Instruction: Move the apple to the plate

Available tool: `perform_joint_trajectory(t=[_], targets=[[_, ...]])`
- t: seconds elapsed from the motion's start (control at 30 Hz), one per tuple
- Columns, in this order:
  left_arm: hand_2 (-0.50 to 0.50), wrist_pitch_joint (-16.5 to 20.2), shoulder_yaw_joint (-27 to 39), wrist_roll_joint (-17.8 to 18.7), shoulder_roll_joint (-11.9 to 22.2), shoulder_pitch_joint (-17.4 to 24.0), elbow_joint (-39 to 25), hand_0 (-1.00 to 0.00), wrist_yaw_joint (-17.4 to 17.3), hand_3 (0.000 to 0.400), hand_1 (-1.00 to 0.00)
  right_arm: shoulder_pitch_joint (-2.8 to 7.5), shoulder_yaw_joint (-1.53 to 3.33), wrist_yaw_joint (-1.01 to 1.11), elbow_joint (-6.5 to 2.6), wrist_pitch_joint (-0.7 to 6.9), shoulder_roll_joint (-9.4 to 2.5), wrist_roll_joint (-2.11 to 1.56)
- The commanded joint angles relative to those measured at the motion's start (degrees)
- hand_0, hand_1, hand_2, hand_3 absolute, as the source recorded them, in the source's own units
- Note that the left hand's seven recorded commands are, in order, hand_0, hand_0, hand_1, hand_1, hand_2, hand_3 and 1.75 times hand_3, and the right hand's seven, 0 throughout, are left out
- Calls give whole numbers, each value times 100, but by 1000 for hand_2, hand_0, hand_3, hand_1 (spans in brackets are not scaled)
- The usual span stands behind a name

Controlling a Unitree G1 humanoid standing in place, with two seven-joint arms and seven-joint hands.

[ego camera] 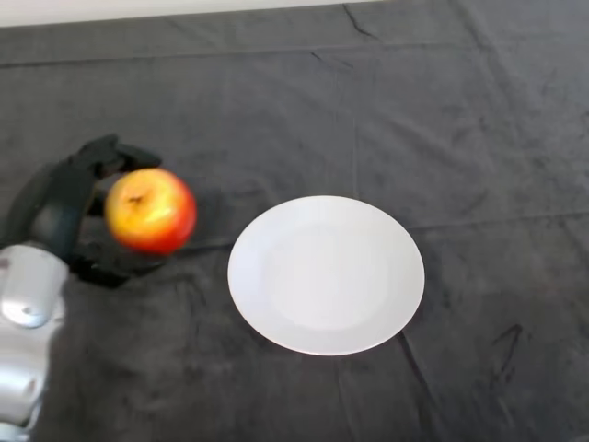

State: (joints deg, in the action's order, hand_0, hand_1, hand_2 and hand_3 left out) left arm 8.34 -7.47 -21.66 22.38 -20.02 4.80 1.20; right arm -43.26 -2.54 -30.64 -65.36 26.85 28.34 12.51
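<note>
A red and yellow apple (150,210) is held at the left of the head view, its stem end facing up. My left hand (57,203) is shut on it, with fingers curled over its far side and the thumb below it. The apple appears lifted a little above the dark cloth. A white round plate (326,273), with nothing on it, lies flat on the cloth to the right of the apple, its near rim only a few centimetres away. My silver-grey forearm (26,322) comes in from the lower left.
A dark wrinkled cloth (442,138) covers the whole table. A pale strip of wall or floor (138,9) shows along the far edge at the top.
</note>
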Motion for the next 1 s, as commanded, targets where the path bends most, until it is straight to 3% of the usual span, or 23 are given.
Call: perform_joint_trajectory(t=[0.03, 0.6, 1.0], targets=[[0, -153, -156, -142, -52, -389, 163, -1000, 118, 400, -1000, 195, 0, 47, -15, 66, 33, 10], [0, -659, -1377, -106, -533, -1116, 1391, -1000, 11, 400, -1000, 188, -1, 46, -24, 68, 33, 12], [0, -856, -2119, 128, -709, -1645, 2027, -1000, -318, 400, -1000, 173, -1, 40, -49, 65, 33, 14]])
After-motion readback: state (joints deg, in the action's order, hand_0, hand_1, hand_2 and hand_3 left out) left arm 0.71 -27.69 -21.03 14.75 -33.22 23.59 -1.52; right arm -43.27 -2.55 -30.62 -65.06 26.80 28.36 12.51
